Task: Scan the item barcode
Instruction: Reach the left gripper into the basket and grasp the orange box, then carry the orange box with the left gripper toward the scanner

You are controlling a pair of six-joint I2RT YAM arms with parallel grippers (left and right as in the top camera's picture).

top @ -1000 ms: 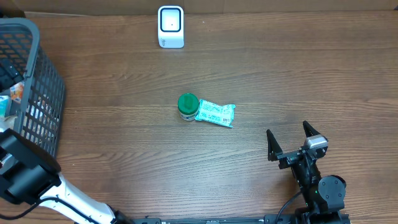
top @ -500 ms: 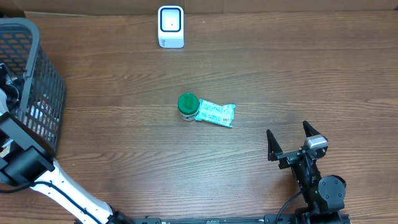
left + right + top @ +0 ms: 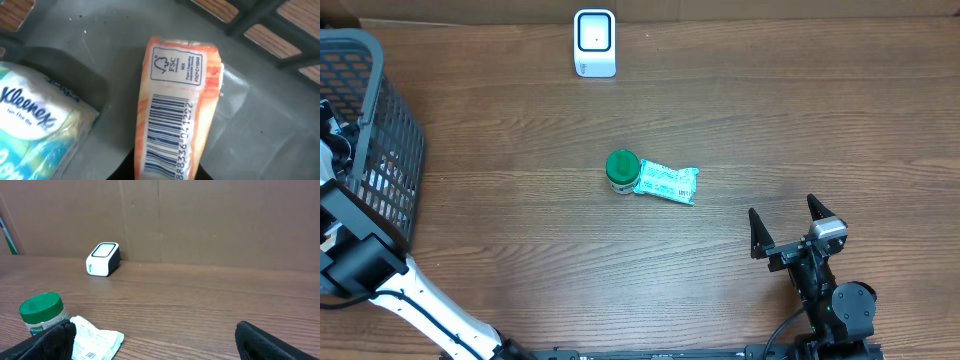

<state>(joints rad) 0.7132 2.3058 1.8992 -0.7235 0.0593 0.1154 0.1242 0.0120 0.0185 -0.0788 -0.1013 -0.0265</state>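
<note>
Closest to us in the left wrist view is the orange-and-white soft pack [image 3: 175, 105], printed side up. A black barcode with digits runs along its length, and a small boxed FSC mark sits at its far end. Its near end runs off the bottom edge over a dark shape, perhaps the left claw [image 3: 330, 140]; we cannot tell whether that claw is clenched on the pack or loose. The pack is inside the dark grey plastic mesh basket [image 3: 392, 130], over its smooth grey floor. Just beside it on the left lies a blue-and-white Kleenex tissue pack [image 3: 40, 125], with a narrow strip of floor between them. The basket stands at the left edge of the brown wooden table [image 3: 770, 110], partly cut off by the frame.

At the near right, the right claw [image 3: 783, 212] has its fingers spread wide and holds nothing. Farther in, about mid-table, a green-lidded round jar [image 3: 622, 170] touches a teal-and-white crinkled packet [image 3: 667, 183]. Bare wood lies between these and the basket. More bare wood runs on to the white box-shaped scanner [image 3: 594, 43] near the far edge, where a brown cardboard wall [image 3: 225, 220] rises.
</note>
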